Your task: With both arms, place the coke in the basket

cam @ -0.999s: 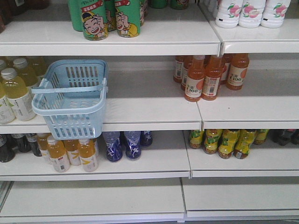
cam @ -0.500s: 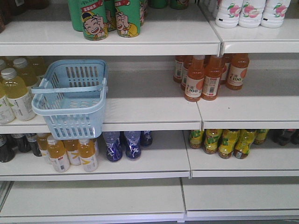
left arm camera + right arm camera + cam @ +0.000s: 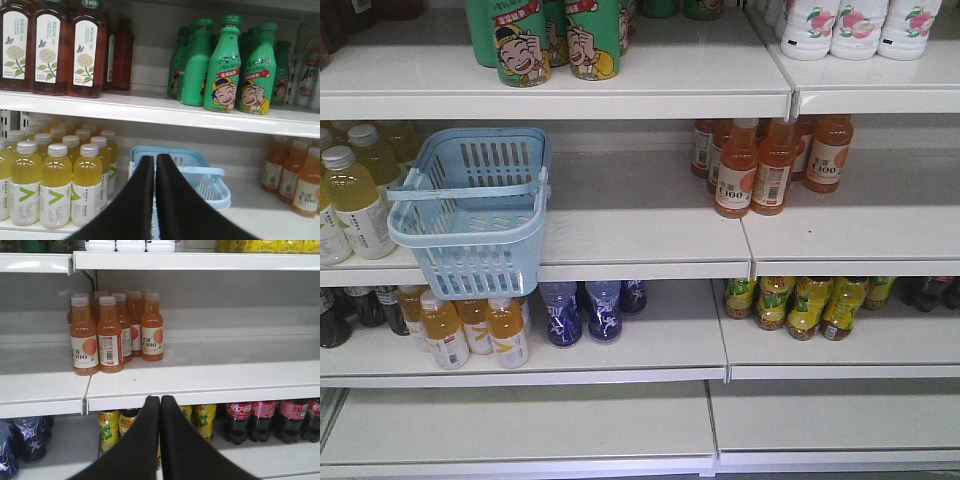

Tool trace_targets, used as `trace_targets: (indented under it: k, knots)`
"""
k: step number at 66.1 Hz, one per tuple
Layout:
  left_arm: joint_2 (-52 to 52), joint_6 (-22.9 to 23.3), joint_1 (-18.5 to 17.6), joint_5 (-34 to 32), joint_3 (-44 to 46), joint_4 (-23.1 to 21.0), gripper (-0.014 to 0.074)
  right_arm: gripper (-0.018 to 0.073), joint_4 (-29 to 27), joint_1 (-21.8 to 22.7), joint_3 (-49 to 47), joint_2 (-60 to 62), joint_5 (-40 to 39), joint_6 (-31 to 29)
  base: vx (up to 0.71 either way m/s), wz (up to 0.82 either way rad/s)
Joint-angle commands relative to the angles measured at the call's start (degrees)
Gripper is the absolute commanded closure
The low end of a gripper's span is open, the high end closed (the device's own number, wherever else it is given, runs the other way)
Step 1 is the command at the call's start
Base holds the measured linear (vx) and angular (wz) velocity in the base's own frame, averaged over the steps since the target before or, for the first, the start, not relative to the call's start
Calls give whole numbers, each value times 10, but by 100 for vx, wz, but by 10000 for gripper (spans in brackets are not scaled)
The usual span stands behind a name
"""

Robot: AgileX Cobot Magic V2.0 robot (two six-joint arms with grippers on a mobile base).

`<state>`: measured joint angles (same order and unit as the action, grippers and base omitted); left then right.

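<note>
The left gripper (image 3: 154, 158) has its two black fingers pressed together and holds nothing. In its wrist view it points at the basket (image 3: 478, 268), which the fingers partly hide. The right gripper (image 3: 160, 399) is also closed tight on nothing. It faces the front edge of a white shelf (image 3: 210, 385).

The pale blue basket sits upright on the left part of the middle shelf, its near end hanging over the shelf edge and its handle lying across the open top. Yellow drink bottles (image 3: 355, 205) stand just left of it. Green bottles with a cartoon face (image 3: 590, 40) stand on the shelf above. Orange drink bottles (image 3: 760, 165) are grouped well to the right on the basket's level. Dark cola bottles with red labels (image 3: 262, 420) stand one shelf lower, at the far right.
</note>
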<state>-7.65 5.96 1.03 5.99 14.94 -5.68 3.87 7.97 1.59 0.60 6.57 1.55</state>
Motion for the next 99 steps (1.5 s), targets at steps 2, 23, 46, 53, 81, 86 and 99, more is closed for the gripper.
trace_targets:
  k: [2,23,46,53,81,86,99]
  knots:
    - [-91,-21,-2,-8,75,-2,603,569,4,5,5,8,-38,-2,0,0]
    - [-270,-20,-2,12,158,-2,603,569,4,5,5,8,-38,-2,0,0]
    - [-297,-19,-3,9,158,-2,579,569,4,5,5,8,-38,-2,0,0]
    - [-297,-23,-3,7,159,-1,515,569,4,5,5,8,-38,-2,0,0]
    - [-297,-46,-3,-15,159,-2,81,569,4,5,5,8,-38,-2,0,0]
    - [-296,-40,-3,-23,159,-11,65,569,4,5,5,8,-38,-2,0,0]
    - [-320,81,-4,-26,159,-200,91,569,4,5,5,8,-38,-2,0,0]
